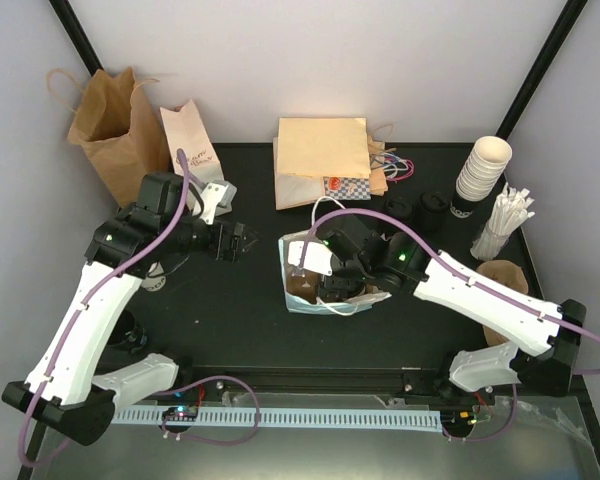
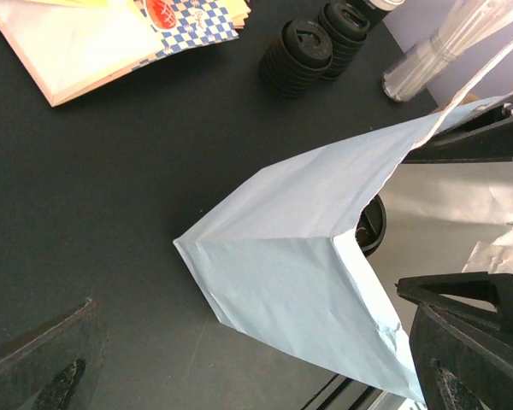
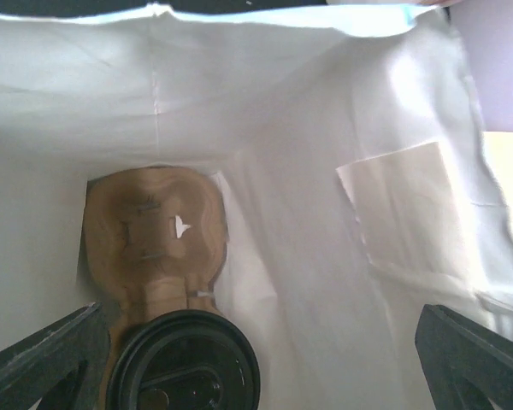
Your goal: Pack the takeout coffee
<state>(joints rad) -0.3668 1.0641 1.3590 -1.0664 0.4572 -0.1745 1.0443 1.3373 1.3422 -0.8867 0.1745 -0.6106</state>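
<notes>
The takeout coffee (image 3: pixel 184 363) sits in a brown carrier (image 3: pixel 154 231) inside the pale blue bag (image 1: pixel 295 300), beneath the wide-spread right gripper (image 3: pixel 256 359). The left gripper (image 1: pixel 240 243), equally wide, holds nothing. Red print on the far white bag (image 1: pixel 190 140) is illegible.

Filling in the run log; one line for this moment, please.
takeout coffee: in carrier inside blue bag | right gripper: open, over it | left gripper: open, beside bag

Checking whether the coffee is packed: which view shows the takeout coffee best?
The right wrist view: the takeout coffee, lid up, sits inside the bag. The left wrist view catches only a sliver of its lid; in the top view the right arm covers it.
</notes>
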